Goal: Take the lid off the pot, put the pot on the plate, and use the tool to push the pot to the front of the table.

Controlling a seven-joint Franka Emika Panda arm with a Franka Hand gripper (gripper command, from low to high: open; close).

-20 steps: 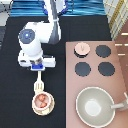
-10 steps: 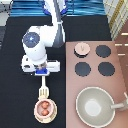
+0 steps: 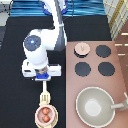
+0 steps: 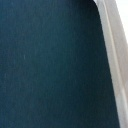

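On the black table (image 3: 15,75), toward the exterior view's left, I see the gripper (image 3: 44,80) hanging over the upper end of the tool (image 3: 45,95). Its fingers are closed on the handle. The tool is a cream-white spatula; its long axis runs from the exterior view's top to its bottom, handle under the gripper, head pointing down at the pot (image 3: 45,114). The head looks to touch the pot's upper rim. The pot is small, round and pinkish-tan with reddish-orange contents showing, and it sits on the cream-yellow plate (image 3: 37,119) near the exterior view's bottom edge. Further right, on the brownish-pink stove (image 3: 120,70), the lid (image 3: 82,48) lies on the upper left burner, knob up. Below it stands the big grey sink (image 3: 95,106). My wrist view shows only dark tabletop and a pale strip (image 4: 114,50) I cannot identify.
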